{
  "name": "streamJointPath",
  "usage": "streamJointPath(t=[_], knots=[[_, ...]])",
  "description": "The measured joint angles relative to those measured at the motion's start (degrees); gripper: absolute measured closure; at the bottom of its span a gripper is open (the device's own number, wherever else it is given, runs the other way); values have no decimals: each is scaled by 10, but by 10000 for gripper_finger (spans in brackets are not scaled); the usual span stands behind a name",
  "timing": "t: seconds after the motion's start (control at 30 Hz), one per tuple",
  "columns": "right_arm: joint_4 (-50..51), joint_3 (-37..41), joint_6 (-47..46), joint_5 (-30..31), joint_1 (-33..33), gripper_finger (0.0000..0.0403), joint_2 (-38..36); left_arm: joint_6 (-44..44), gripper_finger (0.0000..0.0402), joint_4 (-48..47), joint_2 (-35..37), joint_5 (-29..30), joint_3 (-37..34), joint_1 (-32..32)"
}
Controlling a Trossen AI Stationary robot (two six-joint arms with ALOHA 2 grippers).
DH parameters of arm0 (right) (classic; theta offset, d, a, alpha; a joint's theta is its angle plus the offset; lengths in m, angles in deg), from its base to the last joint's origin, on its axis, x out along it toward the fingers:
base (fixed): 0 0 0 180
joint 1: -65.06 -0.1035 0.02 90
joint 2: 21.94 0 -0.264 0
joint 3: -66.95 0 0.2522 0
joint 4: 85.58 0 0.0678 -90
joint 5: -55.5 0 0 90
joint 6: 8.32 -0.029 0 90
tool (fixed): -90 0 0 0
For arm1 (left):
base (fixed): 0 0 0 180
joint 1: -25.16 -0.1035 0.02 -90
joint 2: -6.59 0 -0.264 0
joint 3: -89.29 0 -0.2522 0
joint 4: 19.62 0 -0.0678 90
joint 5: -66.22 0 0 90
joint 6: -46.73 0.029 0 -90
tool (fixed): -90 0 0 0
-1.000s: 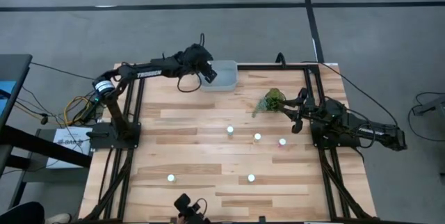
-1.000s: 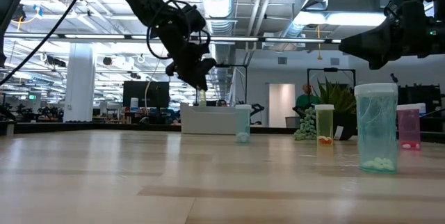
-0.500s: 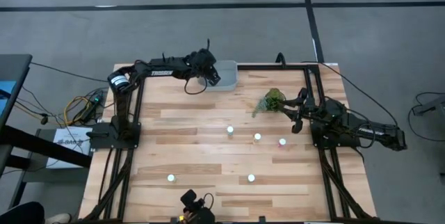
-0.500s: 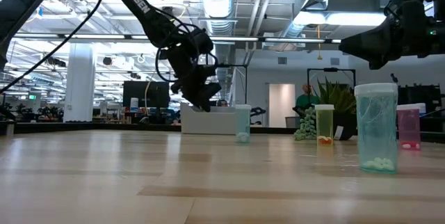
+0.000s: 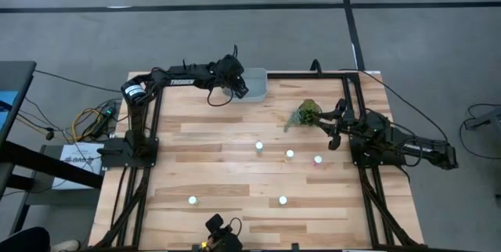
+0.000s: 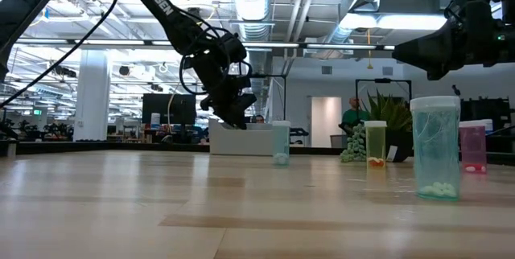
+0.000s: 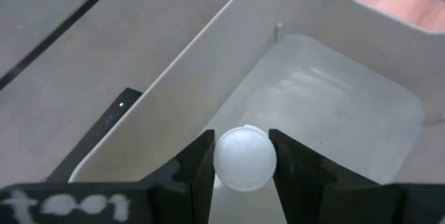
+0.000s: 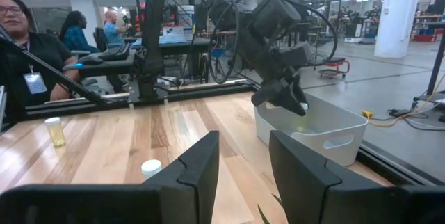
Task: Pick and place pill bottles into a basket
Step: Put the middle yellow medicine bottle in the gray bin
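Five bottles (image 5: 258,146) loose mid-table. Left gripper (image 7: 243,165) clamps the sixth bottle (image 7: 244,158) by its cap, axis tilted, hanging directly over the basket (image 7: 334,113) at the far edge; release drops it straight in. Right gripper (image 8: 243,161) parked near the plant (image 5: 307,113), fingers apart, empty.

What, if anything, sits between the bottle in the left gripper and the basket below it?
Nothing visible. The left gripper holds the pill bottle by its white cap over the basket, whose interior looks bare beneath it. The right gripper waits across the table, well clear.
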Motion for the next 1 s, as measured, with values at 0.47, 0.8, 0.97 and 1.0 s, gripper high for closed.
streamJointPath(t=[0.47,0.8,0.97,1.0], knots=[[0,0,0,0,0,282,0,-10,287,-5,0,0,0,0],[0,0,0,0,0,282,0,-8,287,-5,0,-5,0,-4],[0,0,0,0,0,282,0,-7,287,-4,0,-26,0,-10],[0,0,0,0,0,282,0,-4,287,-4,0,-26,0,-10]])
